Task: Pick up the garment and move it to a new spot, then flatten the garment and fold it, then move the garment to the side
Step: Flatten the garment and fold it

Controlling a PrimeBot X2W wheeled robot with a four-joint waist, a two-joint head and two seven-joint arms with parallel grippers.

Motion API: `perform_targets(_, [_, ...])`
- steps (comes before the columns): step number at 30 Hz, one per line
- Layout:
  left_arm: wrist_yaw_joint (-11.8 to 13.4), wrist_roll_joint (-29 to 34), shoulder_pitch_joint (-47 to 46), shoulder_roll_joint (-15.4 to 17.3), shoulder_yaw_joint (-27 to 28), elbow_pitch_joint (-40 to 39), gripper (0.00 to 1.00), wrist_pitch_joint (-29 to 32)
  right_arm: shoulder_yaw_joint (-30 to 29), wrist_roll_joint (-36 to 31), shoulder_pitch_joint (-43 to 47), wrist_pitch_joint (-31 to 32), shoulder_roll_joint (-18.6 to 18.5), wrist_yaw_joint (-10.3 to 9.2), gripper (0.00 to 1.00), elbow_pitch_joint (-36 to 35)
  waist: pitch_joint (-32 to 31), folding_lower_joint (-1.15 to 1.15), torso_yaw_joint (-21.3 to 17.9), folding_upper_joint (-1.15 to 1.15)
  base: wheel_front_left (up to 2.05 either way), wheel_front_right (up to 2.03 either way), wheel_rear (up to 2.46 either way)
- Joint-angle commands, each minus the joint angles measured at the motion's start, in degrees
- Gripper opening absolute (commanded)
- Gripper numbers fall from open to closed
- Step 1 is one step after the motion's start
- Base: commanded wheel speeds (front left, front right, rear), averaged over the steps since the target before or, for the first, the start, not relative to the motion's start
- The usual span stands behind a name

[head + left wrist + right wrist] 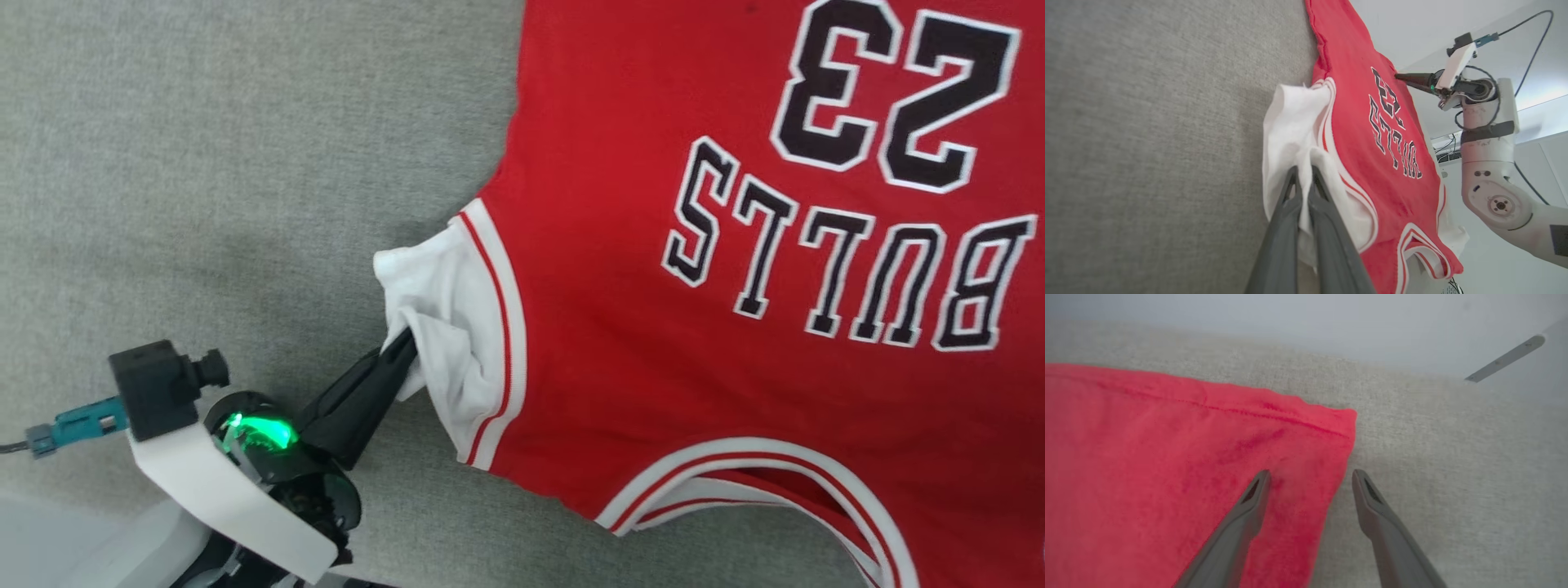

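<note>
Now: sleeve pinched.
Left gripper (406,347) clamps the garment's (653,343) white sleeve (445,294); right gripper (1310,475) gapes empty, hem corner (1331,424) just ahead.

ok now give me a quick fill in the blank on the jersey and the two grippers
1. On the garment, the left gripper is shut on the white ____.
2. The right gripper has its jaws ____, one finger over the red cloth, one beside it.
3. The number printed on the garment is ____.
4. The fabric surface under it is ____.
Missing words: sleeve; open; 23; grey.
</note>
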Motion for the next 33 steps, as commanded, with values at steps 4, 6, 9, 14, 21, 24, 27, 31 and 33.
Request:
perform_targets(4, [0.1, 1.0, -2.8, -1.5, -1.0, 0.2, 0.0, -0.3, -2.1, -7.0, -1.8, 7.0, 2.8, -0.02, 1.0, 4.0, 1.5, 0.0, 1.8, 0.0, 0.0, 0.0, 0.0])
perform_targets(6, [0.1, 1.3, -3.3, -1.7, -1.2, 0.6, 0.0, -0.3, -3.0, -8.6, -1.8, 8.8, 4.3, -0.01, 1.0, 4.1, 1.5, 0.0, 1.9, 0.0, 0.0, 0.0, 0.0])
perform_targets(9, [0.1, 1.5, -3.8, -1.9, -1.4, 1.2, 0.0, -0.3, -3.4, -9.5, -0.8, 9.6, 5.9, 0.0, 0.5, 3.9, 1.2, 0.0, 1.8, 0.0, 0.0, 0.0, 0.0])
perform_targets(14, [0.1, 1.4, -4.2, -1.8, -1.3, 1.1, 0.0, -0.3, -4.3, -9.1, -0.1, 7.8, 5.4, -0.02, 0.0, 3.1, 0.2, 0.0, 1.1, 0.0, 0.0, 0.0, 0.0])
perform_targets(21, [0.1, 2.0, -3.0, -1.3, 0.2, 1.8, 0.0, -0.3, -3.3, -6.7, 1.0, 4.6, 5.2, -0.02, 0.0, 1.9, -3.0, 0.0, -0.9, 0.0, 0.0, 0.0, 0.0])
perform_targets(24, [0.1, 1.7, -1.6, -0.8, 1.3, 2.1, 0.0, -0.3, -1.8, -4.1, 4.0, 4.1, 4.3, -0.02, 0.0, 0.2, -5.4, 0.0, -2.3, 0.0, 0.0, 0.0, 0.0])
perform_targets(27, [0.1, 1.1, 0.0, -0.4, 2.5, 2.7, 0.0, -0.3, 0.4, 0.2, 9.2, 4.7, 2.5, -0.02, 0.0, -3.0, -8.1, 0.0, -3.6, 0.0, 0.0, 0.0, 0.0])
perform_targets(31, [0.1, 0.6, 2.3, 0.1, 4.0, 4.1, 0.0, -0.3, 1.0, 7.3, 19.8, 6.4, 0.0, -0.02, 0.0, -10.7, -11.3, 0.0, -5.5, 0.0, 0.0, 0.0, 0.0])
perform_targets(33, [0.1, 0.4, 3.6, 0.1, 5.1, 5.0, 0.0, -0.3, 0.8, 10.3, 26.3, 7.4, -0.7, -0.02, 0.0, -15.0, -12.6, 0.0, -6.6, 0.0, 0.0, 0.0, 0.0])
